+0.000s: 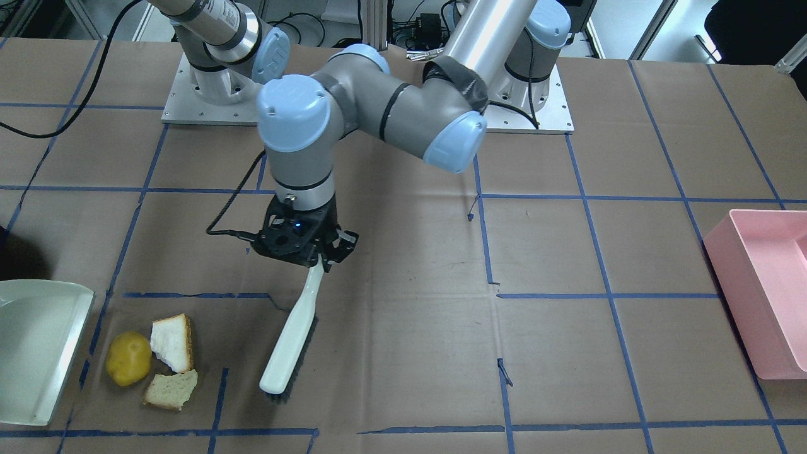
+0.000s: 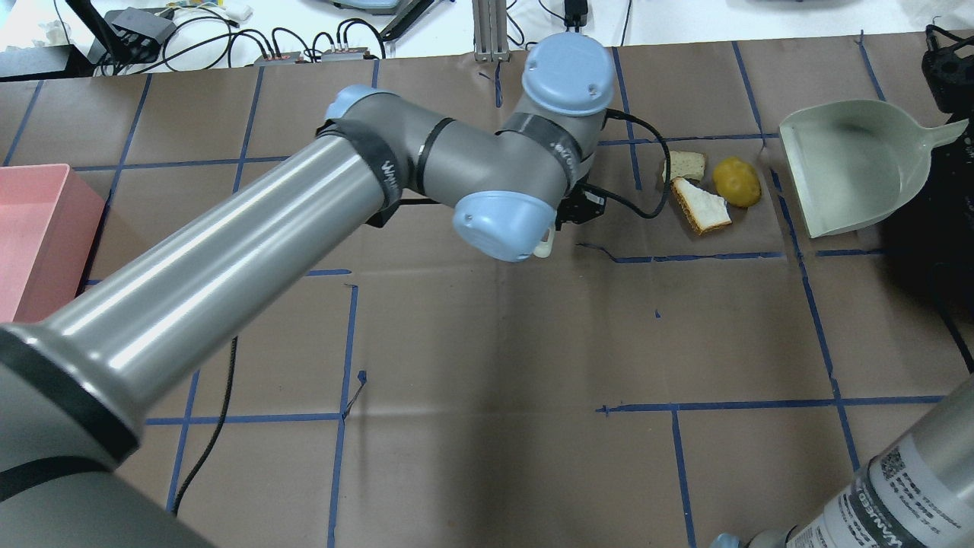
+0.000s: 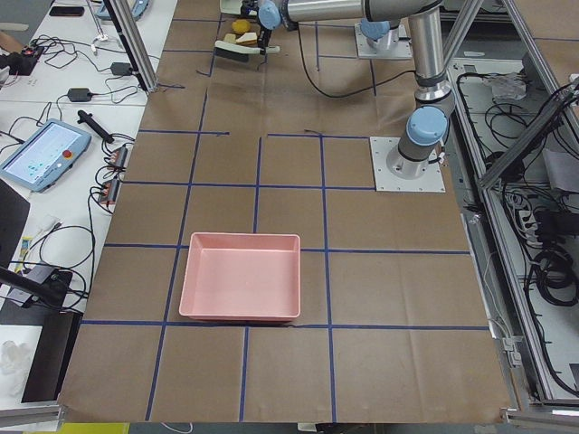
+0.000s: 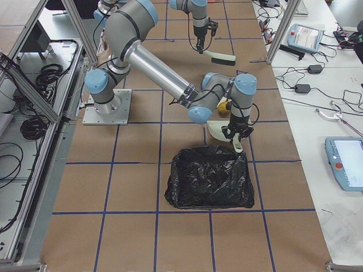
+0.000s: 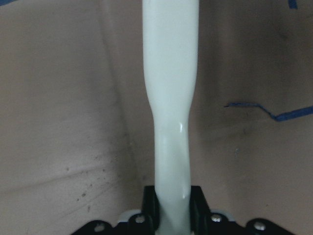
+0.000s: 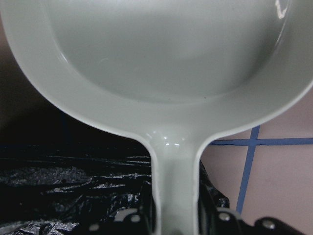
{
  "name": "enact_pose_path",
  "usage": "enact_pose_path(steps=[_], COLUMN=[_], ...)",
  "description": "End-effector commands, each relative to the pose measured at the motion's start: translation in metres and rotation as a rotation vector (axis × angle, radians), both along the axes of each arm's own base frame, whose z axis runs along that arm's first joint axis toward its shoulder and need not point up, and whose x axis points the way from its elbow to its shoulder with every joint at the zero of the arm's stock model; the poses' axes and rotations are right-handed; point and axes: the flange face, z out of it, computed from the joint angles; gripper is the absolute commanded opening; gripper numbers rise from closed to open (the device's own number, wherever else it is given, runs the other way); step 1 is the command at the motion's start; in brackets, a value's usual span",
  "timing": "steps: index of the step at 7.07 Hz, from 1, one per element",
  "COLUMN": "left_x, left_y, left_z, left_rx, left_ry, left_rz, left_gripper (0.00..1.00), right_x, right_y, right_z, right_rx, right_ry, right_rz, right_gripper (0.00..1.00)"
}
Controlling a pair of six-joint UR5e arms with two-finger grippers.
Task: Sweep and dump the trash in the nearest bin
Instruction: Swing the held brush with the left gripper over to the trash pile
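Three scraps are lying close together nearest the operators' edge of the table [image 1: 410,328]: a tan bread chunk [image 1: 170,389], a yellow lemon-like lump [image 1: 128,358] and a white bread slice piece [image 1: 172,343] with crust. They are sitting between the open lip of a pale green dustpan [image 1: 38,340] and the dark bristles of a white-handled brush [image 1: 290,343], nearer the lip. The brush is pointing bristles-down at the paper, its handle slanting back up to the left gripper [image 1: 318,263], whose fingers are clamping its end. The right gripper [image 6: 176,218] is pinching the dustpan's handle over the rim of a black-bagged bin [image 4: 210,178] just beside the pan. Farther off, at the table's other end, a pink bin [image 1: 766,302] is standing well apart from the scraps.
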Motion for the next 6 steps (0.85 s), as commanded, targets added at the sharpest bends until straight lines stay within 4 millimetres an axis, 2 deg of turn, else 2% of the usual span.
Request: enact_pose_path(steps=[1, 2, 4, 6], left_x=[-0.086, -0.116, -0.152, -0.158], left_y=[-0.015, -0.013, -0.009, -0.003], left_z=[-0.015, -0.022, -0.039, -0.042], left_rx=[0.047, 0.089, 0.119, 0.140], left_ry=[-0.043, -0.078, -0.100, -0.114], left_rz=[0.041, 0.032, 0.111, 0.146], left_gripper=[0.00, 0.00, 0.00, 0.00], right_x=[0.007, 0.007, 0.026, 0.031], right_y=[-0.010, -0.015, -0.022, -0.022], right_z=[-0.011, -0.027, -0.031, -0.034], right_rx=[-0.026, -0.031, -0.032, -0.022], right_ry=[-0.033, -0.047, -0.064, -0.072], right_rz=[0.013, 0.017, 0.041, 0.047], right_gripper=[0.00, 0.00, 0.00, 0.00])
